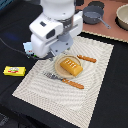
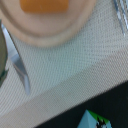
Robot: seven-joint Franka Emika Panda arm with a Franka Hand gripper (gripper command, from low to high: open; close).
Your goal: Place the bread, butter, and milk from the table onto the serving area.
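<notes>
Exterior view: bread [image 1: 70,66] sits on the round tan plate [image 1: 58,71], which rests on the serving area [image 1: 95,90], a beige woven placemat. Fork [image 1: 52,76] lies on the mat at the plate's edge, its orange handle just below the plate; a second orange-handled utensil [image 1: 87,58] lies on the plate's other side. Butter [image 1: 14,71] lies flat on the black table [image 1: 110,107], off the mat toward the exterior view's left, well apart from the plate. Arm body [image 1: 52,27] hangs over the mat's upper-left corner and hides the gripper; can't tell how far the claw is open or whether it holds anything. Milk [image 2: 96,120] shows in both views, a white, blue and green corner with dark spots on the black table just beside the mat edge, probably beneath the arm. Grey pot [image 1: 93,15] stands on the pinkish-brown board [image 1: 107,31] behind the mat
</notes>
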